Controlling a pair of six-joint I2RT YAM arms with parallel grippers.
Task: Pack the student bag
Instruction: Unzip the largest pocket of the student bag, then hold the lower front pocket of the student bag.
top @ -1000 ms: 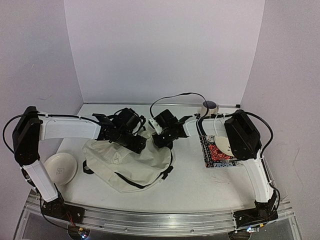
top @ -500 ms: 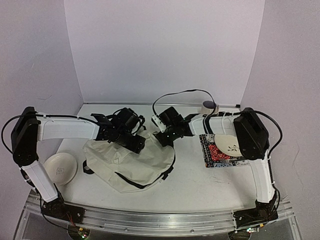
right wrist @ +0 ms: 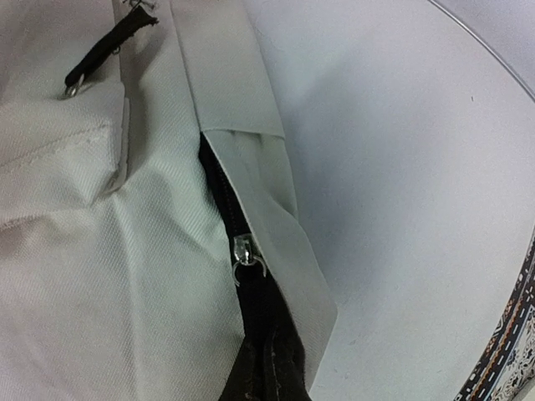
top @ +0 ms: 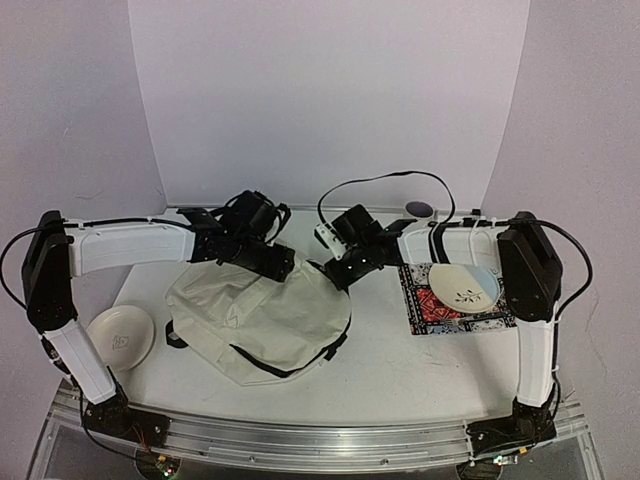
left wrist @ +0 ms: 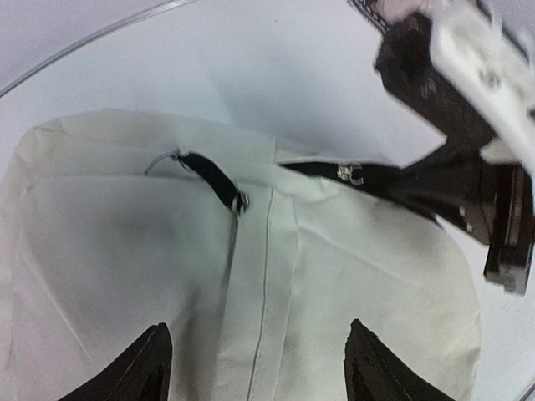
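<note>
Cream student bag (right wrist: 100,251) fills left; zip (right wrist: 219,188) w/ metal pull (right wrist: 247,261) runs down centre. At btm, right gripper (right wrist: 266,383) pinches black tab (right wrist: 257,322).

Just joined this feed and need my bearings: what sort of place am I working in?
Probably a robot test bench in a lab, not a home: plain backdrop panels box in the table, an aluminium rail edges its near side, and the student bag lies staged.

1 student bag (top: 260,320), 2 plates (top: 120,337) (top: 463,284), 1 patterned mat (top: 422,302), perhaps 1 cup (top: 419,209)
</note>
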